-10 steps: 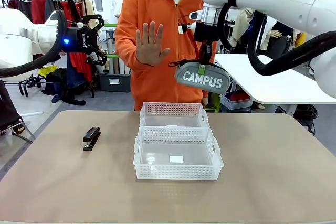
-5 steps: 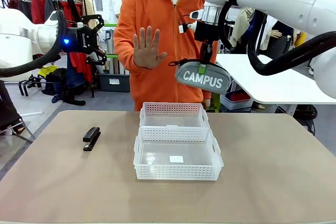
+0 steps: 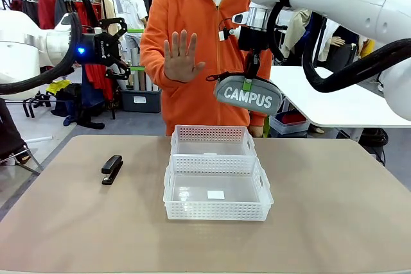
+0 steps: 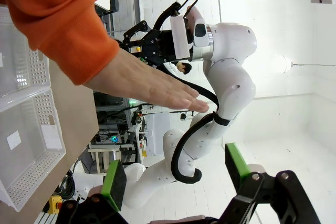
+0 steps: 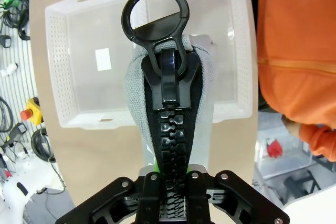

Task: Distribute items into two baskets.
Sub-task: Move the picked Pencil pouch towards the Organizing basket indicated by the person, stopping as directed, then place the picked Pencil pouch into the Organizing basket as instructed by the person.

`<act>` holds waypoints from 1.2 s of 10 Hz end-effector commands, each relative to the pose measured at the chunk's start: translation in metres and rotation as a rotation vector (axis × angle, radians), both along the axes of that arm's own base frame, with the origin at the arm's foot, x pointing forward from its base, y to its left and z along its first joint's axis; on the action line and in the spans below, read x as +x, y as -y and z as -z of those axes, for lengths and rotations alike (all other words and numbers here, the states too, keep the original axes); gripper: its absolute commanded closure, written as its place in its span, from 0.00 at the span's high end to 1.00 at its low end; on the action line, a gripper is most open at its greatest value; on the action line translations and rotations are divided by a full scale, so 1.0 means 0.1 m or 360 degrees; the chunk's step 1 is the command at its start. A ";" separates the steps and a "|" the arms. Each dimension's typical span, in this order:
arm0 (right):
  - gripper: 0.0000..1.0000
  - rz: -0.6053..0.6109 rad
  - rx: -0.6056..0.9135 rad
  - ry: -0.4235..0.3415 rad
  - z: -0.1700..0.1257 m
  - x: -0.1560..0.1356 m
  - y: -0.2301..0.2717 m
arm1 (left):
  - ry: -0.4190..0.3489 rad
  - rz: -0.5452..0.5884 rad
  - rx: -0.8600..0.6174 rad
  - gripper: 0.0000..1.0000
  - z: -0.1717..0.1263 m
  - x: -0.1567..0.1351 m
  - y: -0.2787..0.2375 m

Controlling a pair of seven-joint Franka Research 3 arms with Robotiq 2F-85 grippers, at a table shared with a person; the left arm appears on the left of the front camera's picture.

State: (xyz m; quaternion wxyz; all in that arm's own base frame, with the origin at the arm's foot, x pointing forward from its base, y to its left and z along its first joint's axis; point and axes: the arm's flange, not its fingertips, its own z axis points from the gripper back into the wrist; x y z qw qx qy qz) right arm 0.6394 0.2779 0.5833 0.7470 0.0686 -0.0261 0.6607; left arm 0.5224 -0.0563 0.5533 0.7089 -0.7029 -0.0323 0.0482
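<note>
- The right claw point(image 3: 248, 80) is clamped shut on the top edge of a grey pouch point(image 3: 249, 97). The pouch hangs in mid-air with its white "CAMPUS" lettering facing the front camera.
- The pouch is held high above the table point(image 3: 334, 216), clear of both baskets. It appears just above the far basket point(image 3: 212, 134) in the front view.
- From the right wrist camera, looking down, the pouch's black zipper and ring pull run up the middle of the frame. The two baskets lie below on the tabletop.
- The far basket and the near basket point(image 3: 217, 210) sit touching, one behind the other, at the middle of the table. A small white label lies on the near basket's floor.
- A black stapler point(image 3: 112, 169) lies on the table to the left of the near basket, well apart from it.
- The left claw point(image 3: 119, 47) is raised at the left side of the scene, away from the table. It stands open, its green pads point(image 4: 114, 184) spread wide.
- A person in an orange hoodie point(image 3: 192, 104) stands at the far side of the table. The person's hand point(image 3: 181, 57) is raised with the palm toward the robot and the fingers spread, between the two claws and just left of the pouch.
</note>
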 end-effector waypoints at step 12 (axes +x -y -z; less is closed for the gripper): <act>0.00 -0.0001 -0.0007 0.0018 -0.02 -0.01 0.00 | 0.0004 -0.0004 -0.0006 1.00 -0.02 0.00 -0.01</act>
